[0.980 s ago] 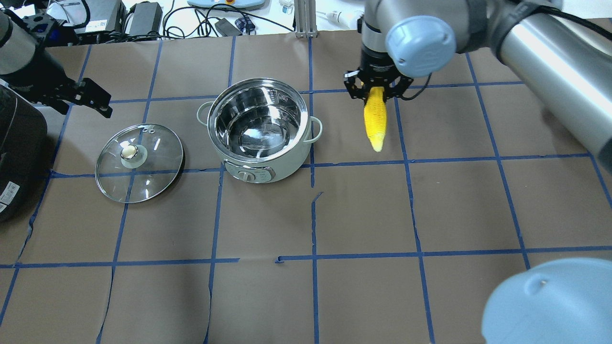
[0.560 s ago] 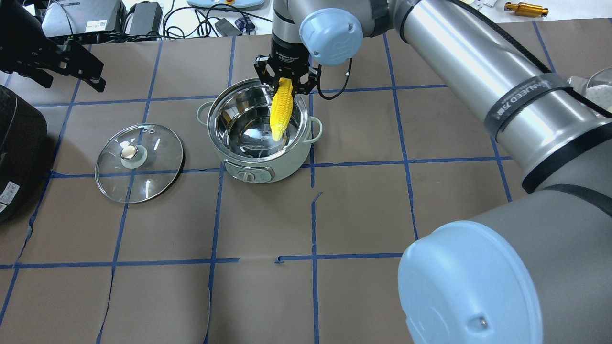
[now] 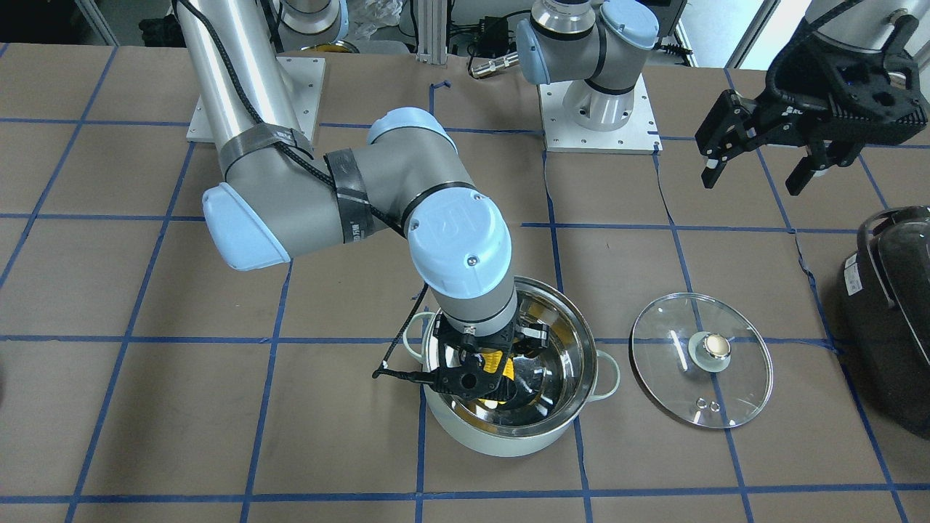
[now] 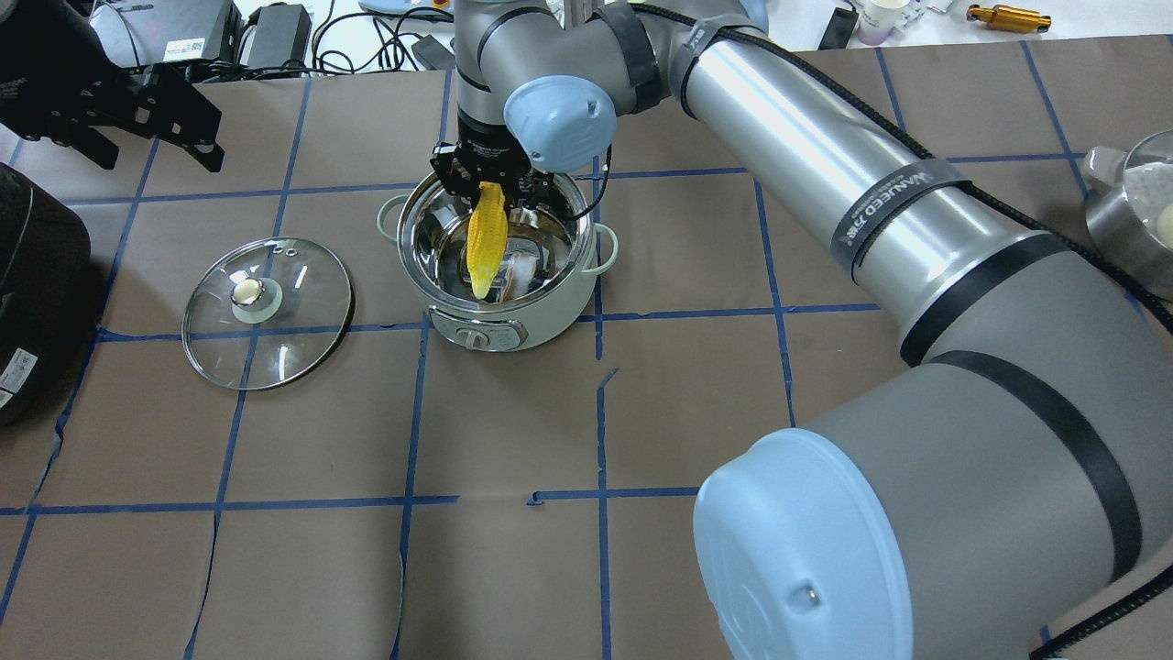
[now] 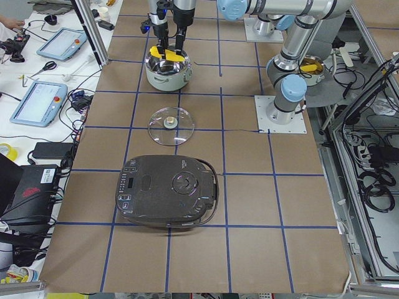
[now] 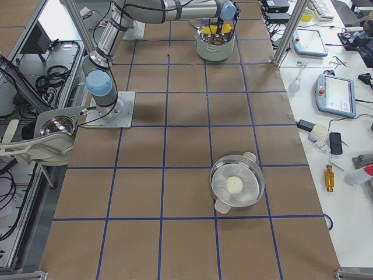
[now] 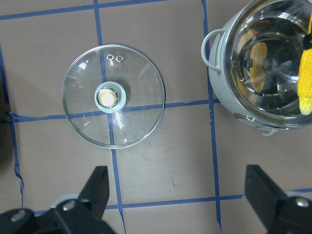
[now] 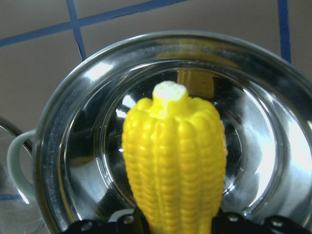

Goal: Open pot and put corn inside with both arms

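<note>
The mint-green pot [image 4: 559, 312] stands open on the brown table, its steel inside showing. Its glass lid [image 4: 293, 339] with the gold knob lies flat to its left, but to its right in the front view [image 3: 676, 378]. My right gripper [image 4: 492, 183] is shut on the thick end of the yellow corn [image 4: 484, 240]. It holds the corn tip down inside the pot's rim, as the right wrist view [image 8: 175, 161] shows. My left gripper [image 4: 160, 156] is open and empty, raised at the far left beyond the lid. Its fingers [image 7: 95, 190] are off to the side of the lid [image 7: 113, 96].
A large black appliance [image 4: 32, 293] sits at the left table edge, near the lid. A steel pan with a white lump [image 6: 237, 185] stands far to the right. Cables and boxes lie along the far edge.
My right arm swung left with the corn, from right of the pot to over it, then lowered the corn into the pot. My left gripper drew back toward the far left.
</note>
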Motion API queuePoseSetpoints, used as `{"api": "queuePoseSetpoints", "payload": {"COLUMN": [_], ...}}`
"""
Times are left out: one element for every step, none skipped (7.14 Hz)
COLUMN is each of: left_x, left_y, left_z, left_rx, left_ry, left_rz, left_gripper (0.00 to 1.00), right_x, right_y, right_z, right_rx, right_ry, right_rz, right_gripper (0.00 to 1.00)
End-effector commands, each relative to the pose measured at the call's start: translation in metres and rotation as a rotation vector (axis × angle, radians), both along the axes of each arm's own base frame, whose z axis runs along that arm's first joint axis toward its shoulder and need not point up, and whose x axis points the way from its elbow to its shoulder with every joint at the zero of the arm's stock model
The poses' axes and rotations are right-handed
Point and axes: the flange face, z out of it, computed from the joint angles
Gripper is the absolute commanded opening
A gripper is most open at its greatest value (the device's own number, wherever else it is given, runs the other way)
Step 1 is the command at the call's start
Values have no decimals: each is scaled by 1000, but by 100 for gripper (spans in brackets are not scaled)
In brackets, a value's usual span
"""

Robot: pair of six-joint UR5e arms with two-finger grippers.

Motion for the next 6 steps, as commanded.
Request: {"api": "queuePoseSetpoints", "payload": {"left_x": [0,0,0,0,0,-1], "left_y": [1,1,2,-1,1,0], "left_z": [0,-1,0,-3,-1,-2], "left_rx": [1,6,3,9,8,12], "left_ry": [0,0,-2,-1,-1,-1], "left_rz": [0,0,1,1,1,-1], "left_gripper": [100,100,100,100,100,100], "right_x": [4,2,2,2,0,-1], "right_y": [2,6,6,4,4,3], "right_z": [-26,-34,-37,-36,-32,-20], "right_rx": [30,66,69,61,46,30], "right_ry": [29,50,53,59,70,62], "right_rz": [73,129,138,139,138,138], "right_gripper": [6,11,22,80,100,100]}}
